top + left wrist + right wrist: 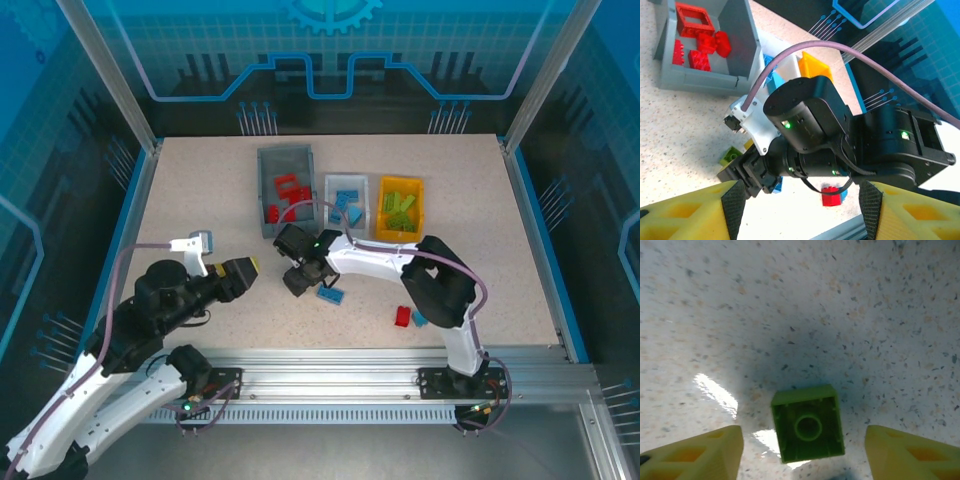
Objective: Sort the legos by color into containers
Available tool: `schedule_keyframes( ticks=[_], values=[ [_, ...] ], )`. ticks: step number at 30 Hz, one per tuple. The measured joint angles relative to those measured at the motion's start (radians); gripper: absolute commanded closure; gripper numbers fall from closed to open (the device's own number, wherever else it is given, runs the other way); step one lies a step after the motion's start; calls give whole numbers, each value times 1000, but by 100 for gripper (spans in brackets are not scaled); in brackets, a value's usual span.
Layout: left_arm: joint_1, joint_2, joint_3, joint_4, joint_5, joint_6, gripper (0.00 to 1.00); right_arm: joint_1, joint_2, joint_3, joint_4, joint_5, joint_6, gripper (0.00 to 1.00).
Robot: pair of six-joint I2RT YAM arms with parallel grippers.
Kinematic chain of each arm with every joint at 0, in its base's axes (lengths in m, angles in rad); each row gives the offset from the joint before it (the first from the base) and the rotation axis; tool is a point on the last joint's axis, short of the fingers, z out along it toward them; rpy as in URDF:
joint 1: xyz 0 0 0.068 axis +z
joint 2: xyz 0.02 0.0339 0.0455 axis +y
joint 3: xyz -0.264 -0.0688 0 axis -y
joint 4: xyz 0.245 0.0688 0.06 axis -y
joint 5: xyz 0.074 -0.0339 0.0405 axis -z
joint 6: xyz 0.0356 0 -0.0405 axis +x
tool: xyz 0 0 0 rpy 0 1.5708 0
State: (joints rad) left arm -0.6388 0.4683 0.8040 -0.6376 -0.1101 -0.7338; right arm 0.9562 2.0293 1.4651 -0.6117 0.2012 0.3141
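A: How does the right gripper (802, 435) stand?

B: Wide. Its yellow fingers (695, 455) flank a lime green square plastic brick (808, 422) without touching it. The brick lies hollow side up on the speckled beige table (790, 300), at six o'clock in the wrist view.

A: And the left gripper (801, 190)?

B: Wide too, with nothing between its jaws. Seen from above, it hangs at nine o'clock of the right gripper, near it but not touching.

A: Where are the containers?

B: In a row toward twelve o'clock of the table. The large dark grey rectangular plastic bin (285, 153) holds red plastic bricks (285, 205) and a red square frame (692, 20). At its three o'clock the small white plastic bin (346, 178) holds blue bricks (346, 205). At three o'clock again, the small orange-yellow plastic bin (400, 181) holds lime green bricks (402, 208).

A: Anything loose?

B: A blue plastic brick (330, 295) lies just beside the right gripper, at its four o'clock. A red plastic brick (402, 317) and a second blue brick (420, 318) lie side by side toward five o'clock of the table, by the right arm's elbow.
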Motion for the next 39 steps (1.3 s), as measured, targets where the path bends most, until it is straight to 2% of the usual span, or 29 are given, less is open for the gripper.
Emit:
schedule_keyframes(
  ticks=[10, 16, 20, 21, 24, 28, 32, 36, 39],
  values=[
    [0, 24, 1, -12, -2, 0, 35, -21, 66, 41, -16, -4, -3, 69],
    [0, 52, 1, -1, 11, 0, 31, -21, 40, 13, 8, 7, 11, 72],
    [0, 157, 7, 47, 76, 0, 31, -28, -104, -80, 8, 43, 37, 72],
    [0, 201, 11, 69, 102, 0, 31, -38, -182, -116, 10, 56, 51, 72],
    [-10, 330, 37, 131, 161, 0, 31, -118, -373, -193, 27, 75, 87, 72],
    [-86, 511, 139, 181, 174, 16, 32, -328, -510, -231, 25, 115, 132, 72],
    [-209, 666, 243, 249, 151, 56, 32, -516, -465, -217, 3, 148, 167, 71],
    [-279, 763, 283, 289, 132, 87, 32, -601, -345, -150, -27, 150, 186, 70],
    [-323, 834, 314, 297, 110, 107, 31, -637, -238, -69, -54, 135, 195, 64]
  ],
)
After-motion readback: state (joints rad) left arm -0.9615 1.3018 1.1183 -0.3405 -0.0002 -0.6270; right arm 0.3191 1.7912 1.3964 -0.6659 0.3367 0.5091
